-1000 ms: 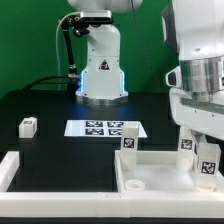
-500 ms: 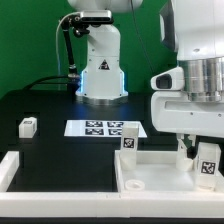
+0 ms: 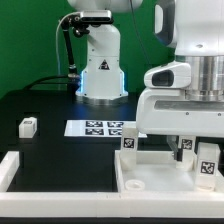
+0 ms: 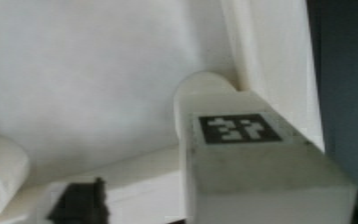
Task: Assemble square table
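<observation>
Gripper [image 3: 186, 145] sits low over the far edge of the table top [image 3: 150, 180]; it's open, not clamped on anything.

Exterior view: standing leg [image 3: 128, 141] near it on the exterior view's right. Loose leg [image 3: 28, 125] well apart from it on the surface [image 3: 50, 105].

Wrist view: tagged leg [image 4: 247, 140] right below it, one dark finger [image 4: 78, 200] beside the leg, not touching.

To do it well: centre the jaws on that leg, keep it upright, close squarely, and don't skew the top.
</observation>
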You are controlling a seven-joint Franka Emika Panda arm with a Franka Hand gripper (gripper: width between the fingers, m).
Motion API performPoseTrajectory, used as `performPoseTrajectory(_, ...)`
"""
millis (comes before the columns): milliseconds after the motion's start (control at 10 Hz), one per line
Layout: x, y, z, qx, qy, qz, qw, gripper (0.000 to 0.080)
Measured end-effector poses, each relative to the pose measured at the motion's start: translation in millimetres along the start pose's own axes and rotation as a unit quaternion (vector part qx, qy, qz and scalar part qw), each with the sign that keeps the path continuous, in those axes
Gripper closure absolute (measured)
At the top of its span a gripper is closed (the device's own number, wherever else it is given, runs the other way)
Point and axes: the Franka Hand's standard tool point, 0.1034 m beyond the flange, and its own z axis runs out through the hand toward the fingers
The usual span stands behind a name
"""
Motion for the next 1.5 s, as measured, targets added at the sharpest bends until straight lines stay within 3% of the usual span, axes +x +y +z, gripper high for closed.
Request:
performPoseTrajectory(100, -0.2, -0.5, 0.0, 0.001, 0.0, 0.039, 0.999, 0.04)
performPoseTrajectory(200, -0.4, -1.1, 0.0, 0.001, 0.0, 0.079, 0.997, 0.04)
performPoseTrajectory(300, -0.7, -1.3, 0.2, 0.001, 0.0, 0.117, 0.993, 0.0511)
performPoseTrajectory(500, -1.6, -3.0, 0.6, 0.002, -0.001, 0.196, 0.981, 0.0511)
performPoseTrajectory(600, -2.5, -5.2, 1.1, 0.006, -0.004, 0.282, 0.959, 0.0511)
performPoseTrajectory(700, -2.2, -5.0, 2.7, 0.023, -0.007, 0.374, 0.927, 0.0511)
performPoseTrajectory(800, -3.8, -8.2, 2.5, 0.03, -0.017, 0.477, 0.878, 0.0511)
performPoseTrajectory(1000, -5.5, -17.9, 1.9, 0.034, -0.021, 0.61, 0.792, 0.0508)
performPoseTrajectory(1100, -4.8, -20.0, 1.5, 0.034, -0.012, 0.675, 0.737, 0.0508)
performPoseTrajectory(1300, -4.6, -18.8, 1.8, 0.034, -0.014, 0.678, 0.734, 0.0502)
performPoseTrajectory(1400, -4.8, -18.7, 1.9, 0.034, -0.013, 0.652, 0.757, 0.0502)
performPoseTrajectory(1500, -9.5, -13.6, 3.1, 0.012, -0.011, 0.563, 0.826, 0.0298)
